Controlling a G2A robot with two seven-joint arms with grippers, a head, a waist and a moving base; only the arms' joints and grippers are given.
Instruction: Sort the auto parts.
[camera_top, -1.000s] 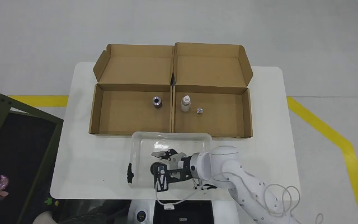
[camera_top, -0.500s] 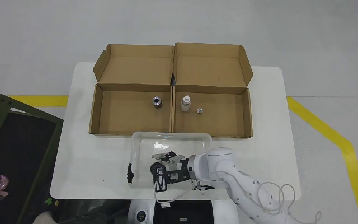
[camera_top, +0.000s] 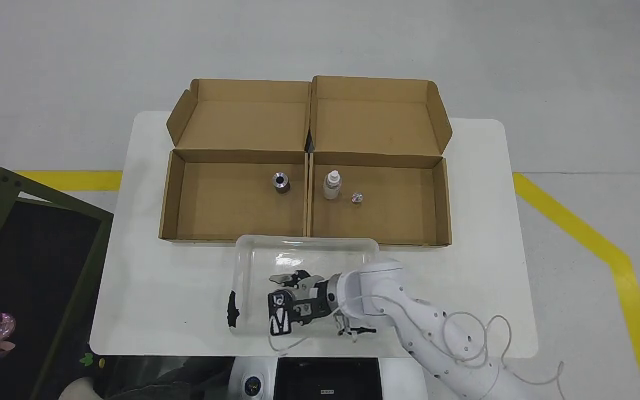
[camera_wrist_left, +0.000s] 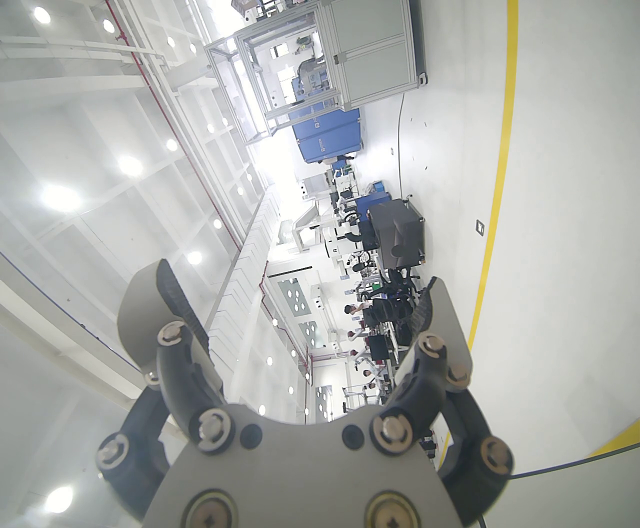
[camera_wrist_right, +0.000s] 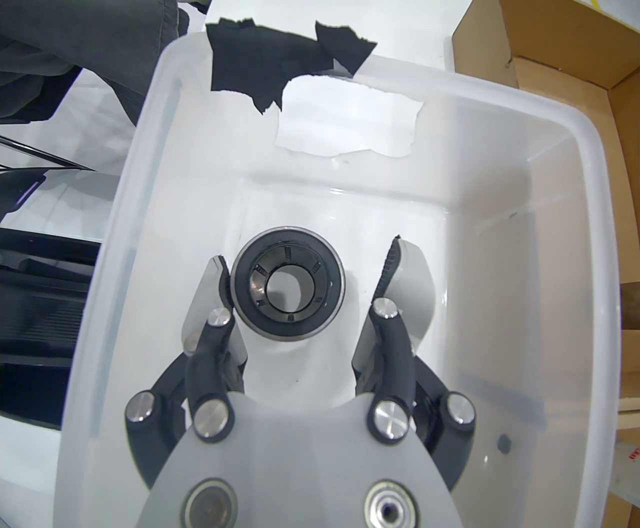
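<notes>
Bearing, a black ring with a hollow centre, lies flat on the floor of a clear plastic bin, between the fingers of the right gripper. These fingers are spread apart and reach down inside the bin. One pad sits right against the bearing's outer rim, and the other stands clear of it on the opposite side. Torn black tape and a white paper label cling to the bin wall beyond the bearing. In the top view the bin sits at the near edge of the white worktop. Two open cardboard boxes stand side by side just behind it. The left box holds a small metal cylinder. The right box holds a small white bottle and a tiny metal piece next to it. The left gripper points away from the worktop out across the hall, its fingers wide apart with nothing between them.
</notes>
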